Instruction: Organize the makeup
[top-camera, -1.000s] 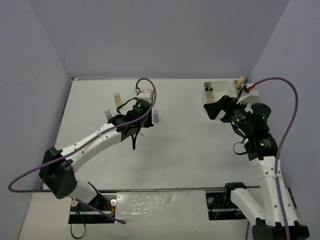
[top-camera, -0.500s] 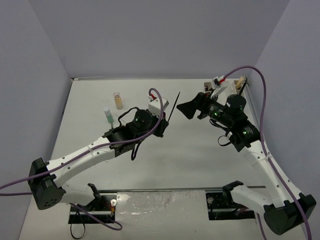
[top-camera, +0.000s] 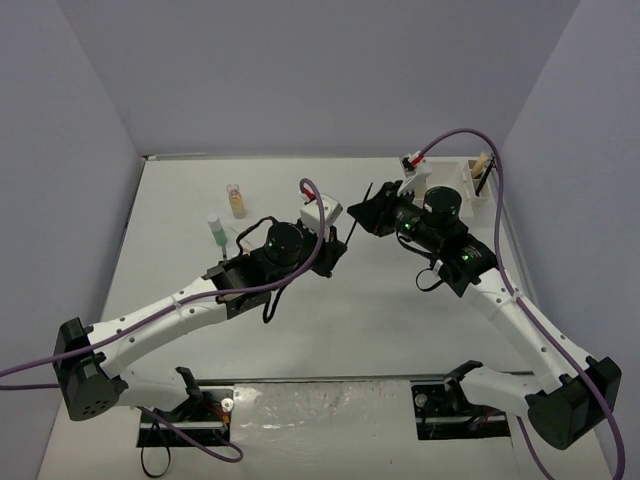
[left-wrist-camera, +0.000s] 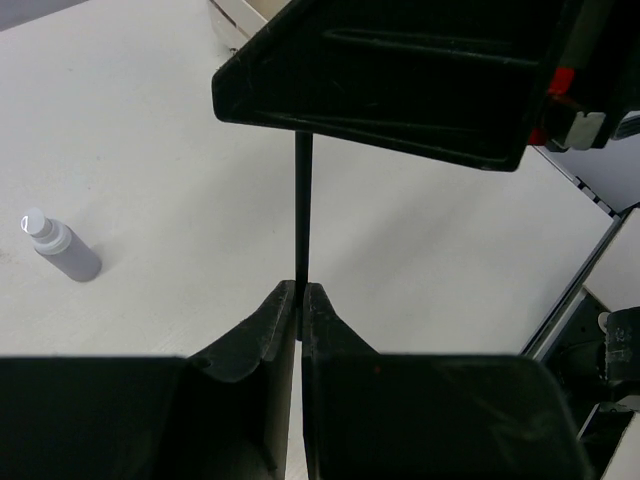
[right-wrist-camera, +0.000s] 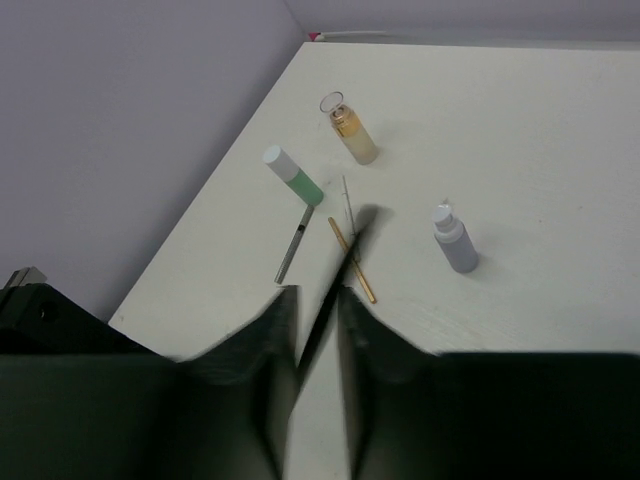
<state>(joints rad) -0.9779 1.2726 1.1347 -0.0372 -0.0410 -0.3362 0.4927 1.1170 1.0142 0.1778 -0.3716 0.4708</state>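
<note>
Black pencil (left-wrist-camera: 303, 205), likely stiff, light and slippery, is clamped by one end in my left claw (left-wrist-camera: 300, 297); my right claw (right-wrist-camera: 318, 305) brackets its shaft, whether gripping I cannot tell.

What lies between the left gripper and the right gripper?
A thin black pencil, held in the left gripper, runs up to the right gripper. The left wrist view shows it best.

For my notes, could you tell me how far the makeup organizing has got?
Done: a few items in the white box. In hand: the left gripper, jaws shut, holds a black pencil, the right gripper around it. Left: green bottle, amber bottle, grey bottle, thin sticks.
</note>
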